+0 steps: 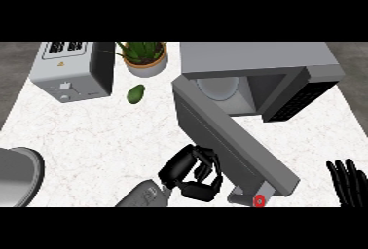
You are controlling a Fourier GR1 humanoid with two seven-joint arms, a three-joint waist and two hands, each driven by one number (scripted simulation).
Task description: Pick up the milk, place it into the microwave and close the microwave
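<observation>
The grey microwave (pixel 259 61) stands at the back right with its cavity exposed. Its door (pixel 230 136) is swung wide and runs diagonally toward the counter's front. A pale round shape (pixel 215 88) shows inside the cavity; I cannot make out a milk carton. My left hand (pixel 193 174) is beside the door's outer face near its front end, fingers curled, holding nothing that I can see. A small grey piece with a red round end (pixel 259 199) sits at the door's near tip. My right hand (pixel 348 182) rests open at the right edge, fingers up.
A silver toaster (pixel 68 70) stands at the back left, with a potted plant (pixel 144 56) beside it. A green avocado (pixel 135 94) lies in front of the plant. A grey round vessel (pixel 16 177) pokes in at the left edge. White marble counter (pixel 93 141) spreads between them.
</observation>
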